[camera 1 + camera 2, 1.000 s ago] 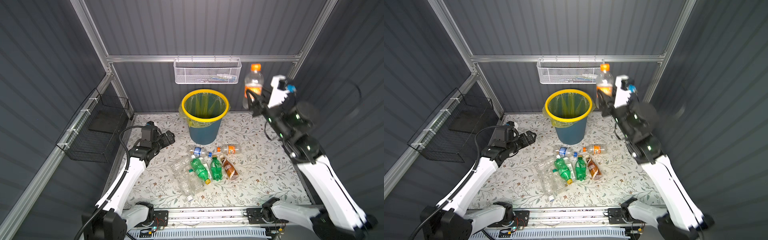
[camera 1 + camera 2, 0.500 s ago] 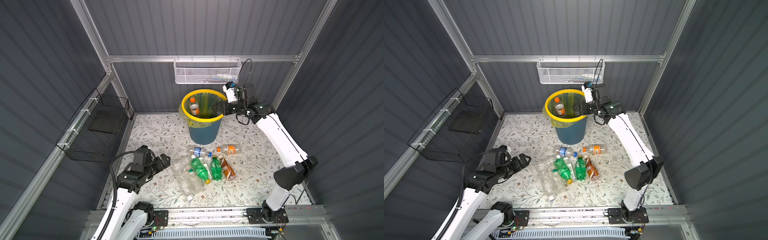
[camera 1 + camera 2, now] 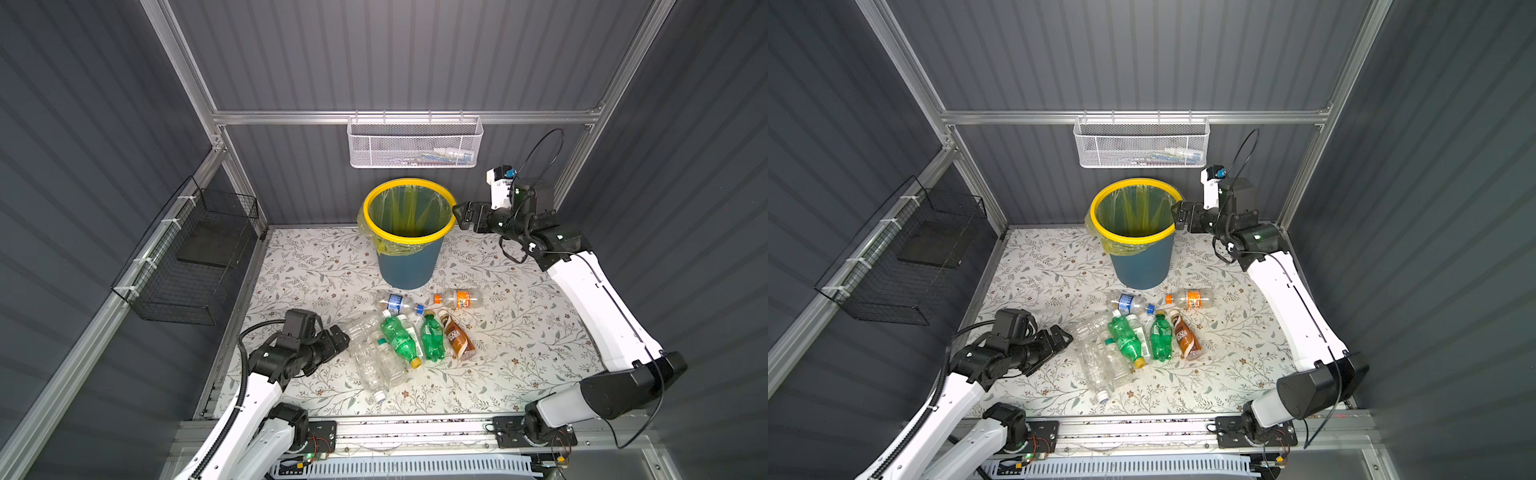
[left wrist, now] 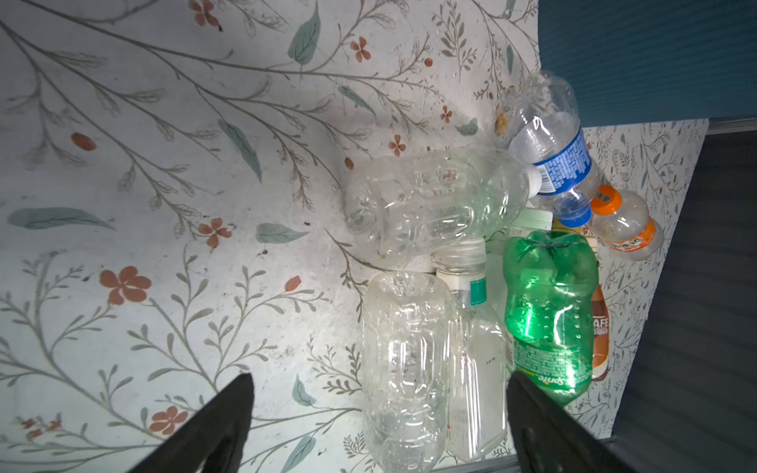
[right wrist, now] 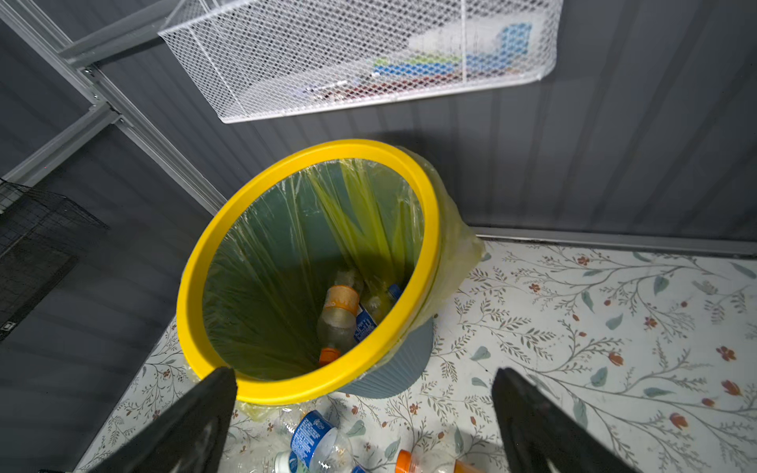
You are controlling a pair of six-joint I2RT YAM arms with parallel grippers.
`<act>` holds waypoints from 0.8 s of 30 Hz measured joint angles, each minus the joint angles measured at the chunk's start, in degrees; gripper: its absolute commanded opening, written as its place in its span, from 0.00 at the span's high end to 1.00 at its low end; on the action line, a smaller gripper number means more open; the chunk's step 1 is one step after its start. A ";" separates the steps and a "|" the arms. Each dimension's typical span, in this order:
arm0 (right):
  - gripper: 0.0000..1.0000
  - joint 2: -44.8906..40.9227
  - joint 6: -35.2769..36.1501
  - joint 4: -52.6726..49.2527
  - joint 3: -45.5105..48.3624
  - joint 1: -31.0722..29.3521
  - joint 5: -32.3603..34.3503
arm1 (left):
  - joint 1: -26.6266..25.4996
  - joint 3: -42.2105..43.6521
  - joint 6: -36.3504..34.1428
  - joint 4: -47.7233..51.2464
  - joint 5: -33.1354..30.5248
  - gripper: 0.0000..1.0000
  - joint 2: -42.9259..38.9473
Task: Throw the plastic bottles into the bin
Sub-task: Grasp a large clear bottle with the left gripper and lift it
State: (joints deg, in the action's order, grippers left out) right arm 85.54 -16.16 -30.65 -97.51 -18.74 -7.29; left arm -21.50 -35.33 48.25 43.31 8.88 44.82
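Stock: plastic bottles (image 3: 399,340), clear, green and brown, heaped touching on the floral-print bench (image 3: 519,340) before the round dark-blue plastic bin with yellow rim (image 3: 409,240), a few more bottles (image 5: 338,315) at its bottom; my left end effector (image 4: 379,381) gapes empty beside the heap's clear ribbed bottle (image 4: 403,327), my right end effector (image 5: 363,372) gapes empty by the bin's rim. Risk, I judge: closing on one overlapped bottle may pinch or roll its neighbours, and my right arm could knock the bin. Unclear: the count inside the shaded liner and under the heap.
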 measured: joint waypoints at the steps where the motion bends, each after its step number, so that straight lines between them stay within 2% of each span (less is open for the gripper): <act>1: 0.02 -0.11 -0.37 0.37 0.98 0.28 0.00 | -1.44 0.09 0.52 -0.57 -0.26 0.04 0.98; 9: 0.02 -1.62 -2.36 2.64 6.21 2.14 0.22 | -14.25 4.24 8.17 -6.88 -3.52 0.04 5.68; 13: 0.03 -1.97 -3.30 4.02 8.02 2.75 0.15 | -20.26 4.83 11.21 -8.74 -5.62 0.04 10.58; 18: 0.03 -2.03 -4.20 4.90 9.75 3.65 0.00 | -22.27 4.15 11.63 -11.28 -7.02 0.06 16.90; 24: 0.03 -3.15 -4.87 6.01 12.11 4.63 -0.11 | -22.34 4.15 12.26 -13.55 -7.50 0.19 18.82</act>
State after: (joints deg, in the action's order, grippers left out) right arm 82.39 -21.04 -24.64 -85.41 -14.11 -7.40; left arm -43.83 -31.18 60.51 29.76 1.39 63.64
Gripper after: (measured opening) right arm 0.966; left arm 0.857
